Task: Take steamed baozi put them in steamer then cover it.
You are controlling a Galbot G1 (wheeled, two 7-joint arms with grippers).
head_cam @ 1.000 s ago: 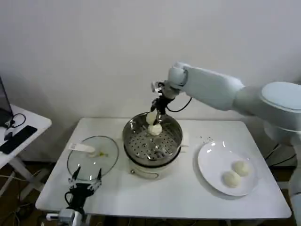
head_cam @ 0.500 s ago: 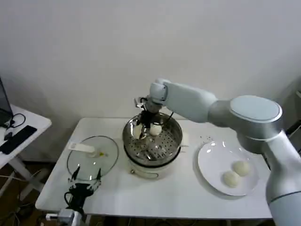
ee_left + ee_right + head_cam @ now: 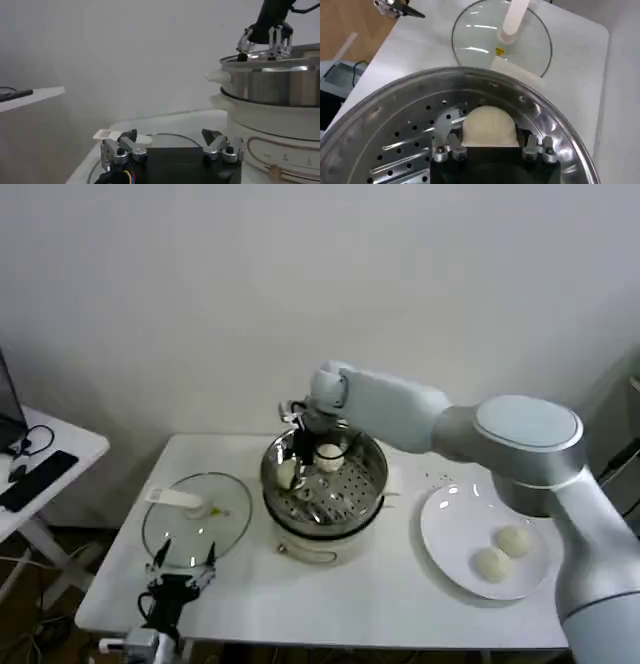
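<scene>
— Steel is all around the right gripper [image 3: 492, 150] now: it is low inside the steamer [image 3: 372, 474], fingers set around a baozi [image 3: 489, 125] near the wall.

— Is one more baozi [image 3: 329, 456] in the basket?

— Yes, close by, and two baozi [image 3: 502, 552] wait on the plate [image 3: 440, 529]. If the fingers release too near the wall, the bun may roll against its neighbour or stick to a pad.

— And the cover [image 3: 196, 519]?

— It lies flat on the table [image 3: 380, 594], near the left gripper [image 3: 172, 148], which rests with its fingers spread apart.
</scene>
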